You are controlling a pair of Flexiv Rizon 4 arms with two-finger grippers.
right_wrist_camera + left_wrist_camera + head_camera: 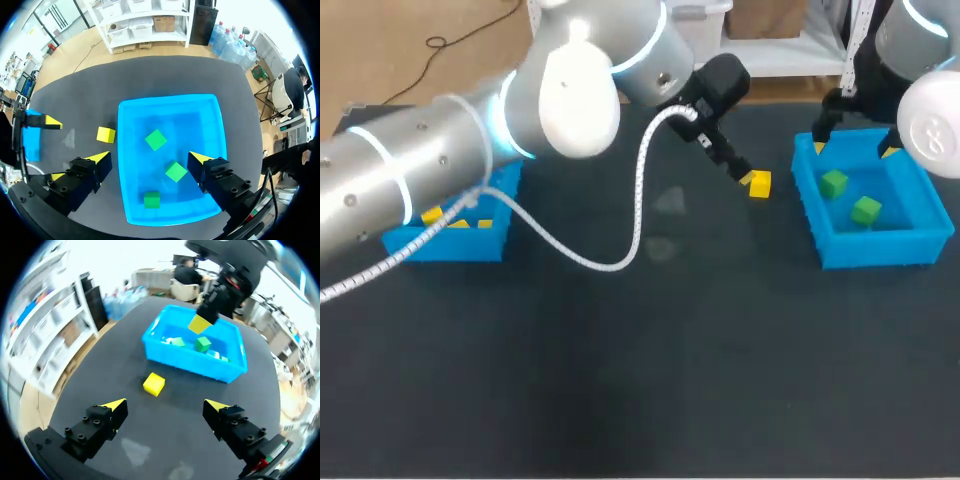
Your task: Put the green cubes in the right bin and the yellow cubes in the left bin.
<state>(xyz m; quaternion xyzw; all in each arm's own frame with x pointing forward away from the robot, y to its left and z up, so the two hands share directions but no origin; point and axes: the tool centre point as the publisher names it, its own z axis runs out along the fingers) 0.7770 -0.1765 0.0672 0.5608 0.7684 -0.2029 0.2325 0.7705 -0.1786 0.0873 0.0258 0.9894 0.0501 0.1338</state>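
Observation:
One yellow cube [758, 184] [154, 384] [105, 134] lies on the dark table just left of the right blue bin [930, 225] [190, 361] [131, 150]. My left gripper [741, 168] [165, 407] hovers open right beside it, with the cube ahead of its fingers and untouched. Three green cubes [156, 139] [176, 171] [152, 199] rest inside the right bin. My right gripper [855, 150] [149, 159] hangs open and empty over that bin. At the far left, the left blue bin [470, 245] holds yellow cubes [432, 214], partly hidden by my left arm.
My left arm [470, 130] and its white cable [620, 255] stretch across the table's left half. In the right wrist view the left gripper's yellow tip [50, 122] shows near the yellow cube. The right arm's finger [199, 324] hangs above the right bin.

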